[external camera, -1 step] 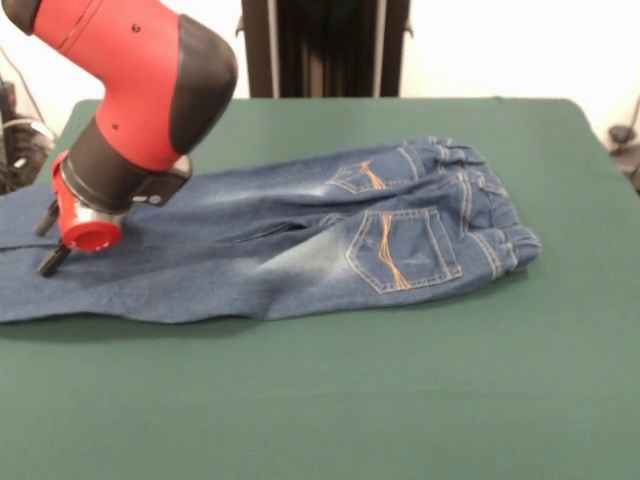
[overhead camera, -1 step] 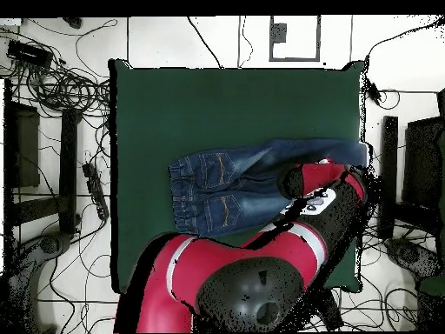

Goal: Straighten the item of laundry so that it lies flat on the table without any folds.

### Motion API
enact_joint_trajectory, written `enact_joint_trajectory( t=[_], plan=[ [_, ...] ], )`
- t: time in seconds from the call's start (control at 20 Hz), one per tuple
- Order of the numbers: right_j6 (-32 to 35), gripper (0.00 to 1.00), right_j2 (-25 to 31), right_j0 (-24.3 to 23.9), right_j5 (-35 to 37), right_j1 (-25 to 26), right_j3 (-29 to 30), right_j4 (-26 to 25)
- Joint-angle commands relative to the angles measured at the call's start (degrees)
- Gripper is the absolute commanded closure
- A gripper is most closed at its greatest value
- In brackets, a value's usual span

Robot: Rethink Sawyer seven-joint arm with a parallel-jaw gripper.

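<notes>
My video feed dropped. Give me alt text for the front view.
Blue jeans lie spread nearly flat across the green table, back pockets up, waistband at right. The red and black arm's gripper sits low over the leg ends at left.

The robot arm [external camera, -1 step: 140, 85] was glossy red with rounded black joint covers. Its wrist ended in a black collar and a red ring. Two thin black prongs stuck out beside the ring, toward seven o'clock.
</notes>
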Motion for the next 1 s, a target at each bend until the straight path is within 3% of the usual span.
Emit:
enact_joint_trajectory(
  t=[0.05, 0.5, 0.6, 0.7, 1.0],
  plan=[
    [-2.18, 0.0, 5.31, -3.42, -4.74, 6.23, -3.63, -2.93],
    [-1.65, 0.0, 6.8, -3.42, -5.21, 5.43, -2.89, -3.49],
    [-3.07, 0.0, 9.27, -4.05, -5.92, 3.5, -1.57, -3.91],
    [-7.87, 0.0, 16.16, -6.46, -3.38, -1.31, 1.96, -4.33],
    [-9.42, 0.0, 18.0, -3.37, 2.35, -10.77, 7.95, -5.43]
  ],
)
